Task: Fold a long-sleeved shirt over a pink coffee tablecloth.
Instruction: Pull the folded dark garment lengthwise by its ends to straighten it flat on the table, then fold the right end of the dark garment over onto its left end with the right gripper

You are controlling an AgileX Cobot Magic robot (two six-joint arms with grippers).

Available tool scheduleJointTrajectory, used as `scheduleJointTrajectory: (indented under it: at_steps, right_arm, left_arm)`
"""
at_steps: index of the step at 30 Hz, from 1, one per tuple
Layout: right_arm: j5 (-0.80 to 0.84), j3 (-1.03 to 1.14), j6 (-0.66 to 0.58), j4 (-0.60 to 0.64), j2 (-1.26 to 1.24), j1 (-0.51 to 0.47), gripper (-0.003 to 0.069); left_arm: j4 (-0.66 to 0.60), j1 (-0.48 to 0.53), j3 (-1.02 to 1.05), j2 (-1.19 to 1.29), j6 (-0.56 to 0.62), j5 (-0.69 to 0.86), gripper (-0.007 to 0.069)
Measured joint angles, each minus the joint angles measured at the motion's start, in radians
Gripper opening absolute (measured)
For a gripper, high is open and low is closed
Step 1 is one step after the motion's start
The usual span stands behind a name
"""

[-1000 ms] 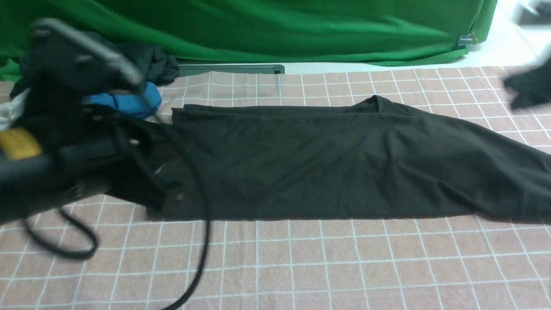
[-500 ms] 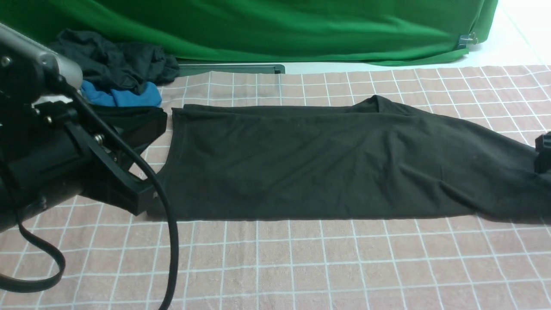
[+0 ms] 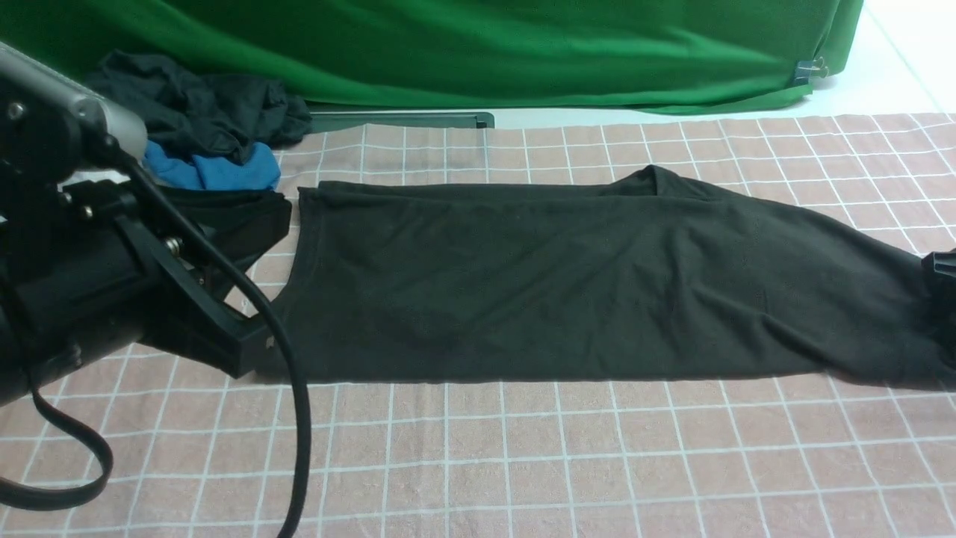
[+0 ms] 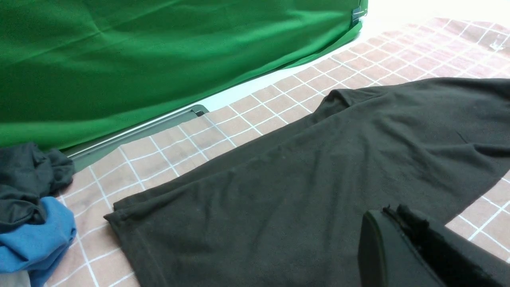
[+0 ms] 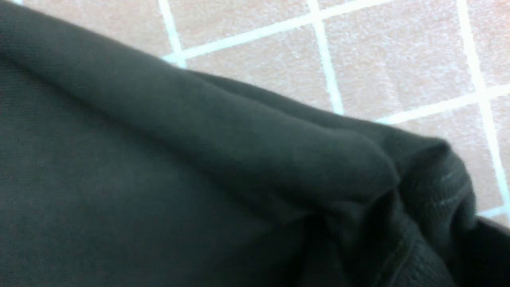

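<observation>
The long-sleeved shirt (image 3: 523, 276) lies flat, black, folded into a long band across the pink coffee tablecloth (image 3: 523, 463). Its hem is to the left and its collar at the far edge. My left gripper (image 3: 252, 350) is shut and empty, high beside the hem's near corner. In the left wrist view its shut tips (image 4: 389, 212) hover over the shirt (image 4: 299, 179). My right gripper (image 3: 942, 288) sits at the sleeve end on the far right. In the right wrist view the bunched cuff (image 5: 430, 187) fills the space at the jaws, so their spacing is hidden.
A heap of black, blue and white garments (image 3: 202, 127) lies at the back left. The green backdrop (image 3: 478, 45) hangs behind, with a metal strip (image 3: 403, 119) at its foot. My left arm's cable (image 3: 299, 433) loops over the near cloth.
My left arm turned a little and stayed by the hem. My right gripper came from the back right down to the sleeve end, then lowered slightly. The shirt's left edge stayed in place.
</observation>
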Motion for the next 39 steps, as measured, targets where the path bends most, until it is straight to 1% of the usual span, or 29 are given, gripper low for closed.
scheduleJointTrajectory:
  at_steps: [5, 6, 9, 11, 12, 13, 18, 21, 23, 25, 26, 29, 30, 32, 34, 37, 39]
  right_arm:
    - [0.01, 0.0, -0.055, 0.005, 0.0, 0.0, 0.0105]
    - [0.015, 0.0, -0.068, 0.006, -0.003, 0.0, 0.0079]
    - [0.045, 0.001, -0.082, -0.008, -0.035, 0.0, 0.0064]
    - [0.061, 0.001, -0.08, -0.042, -0.089, 0.0, 0.0062]
    - [0.074, 0.001, -0.059, -0.078, -0.134, 0.0, 0.0062]
    - [0.076, 0.001, -0.056, -0.085, -0.142, 0.0, 0.0062]
    - [0.164, 0.001, 0.087, -0.29, -0.36, 0.0, 0.0062]
    - [0.177, 0.001, 0.111, -0.291, -0.464, 0.001, 0.0062]
    - [0.181, -0.002, 0.101, -0.242, -0.519, 0.013, 0.0062]
    - [0.185, -0.018, 0.064, -0.151, -0.566, 0.044, 0.0061]
    - [0.185, -0.022, 0.059, -0.129, -0.57, 0.048, 0.0061]
    - [0.185, -0.059, -0.039, 0.059, -0.604, 0.133, 0.006]
    - [0.182, -0.079, -0.099, 0.175, -0.604, 0.188, 0.0059]
    - [0.182, -0.096, -0.162, 0.299, -0.592, 0.253, 0.0059]
    - [0.182, -0.108, -0.201, 0.384, -0.576, 0.298, 0.0059]
    - [0.18, -0.151, -0.289, 0.537, -0.498, 0.425, 0.0059]
    - [0.175, -0.171, -0.318, 0.583, -0.452, 0.478, 0.0059]
  left_arm:
    - [0.0, 0.0, 0.0, 0.0, 0.0, 0.006, 0.0015]
    - [0.0, 0.0, 0.0, 0.0, 0.0, 0.007, 0.0015]
    - [0.0, 0.0, 0.0, 0.0, 0.0, 0.013, 0.0015]
    - [0.0, 0.0, 0.0, -0.002, 0.0, 0.021, 0.0015]
    - [0.0, 0.0, 0.0, -0.008, 0.0, 0.024, 0.0015]
    - [0.0, 0.0, 0.0, -0.009, 0.0, 0.025, 0.0015]
    - [0.0, 0.0, 0.0, -0.043, 0.0, 0.026, 0.0016]
    - [0.0, 0.0, 0.0, -0.05, 0.0, 0.026, 0.0016]
    - [0.001, 0.0, 0.0, -0.05, 0.0, 0.026, 0.0016]
    - [0.001, 0.0, 0.0, -0.05, 0.0, 0.026, 0.0017]
    - [0.001, 0.0, 0.0, -0.05, 0.0, 0.026, 0.0017]
    - [0.001, 0.0, 0.0, -0.05, 0.0, 0.026, 0.0016]
    - [0.001, 0.0, 0.0, -0.05, 0.0, 0.026, 0.0016]
    - [0.001, 0.0, 0.0, -0.05, 0.0, 0.026, 0.0016]
    - [0.004, 0.0, 0.0, -0.05, 0.0, 0.026, 0.0016]
    - [0.055, 0.0, 0.0, -0.05, 0.0, 0.025, 0.0016]
    - [0.068, 0.0, 0.0, -0.05, 0.0, 0.025, 0.0016]
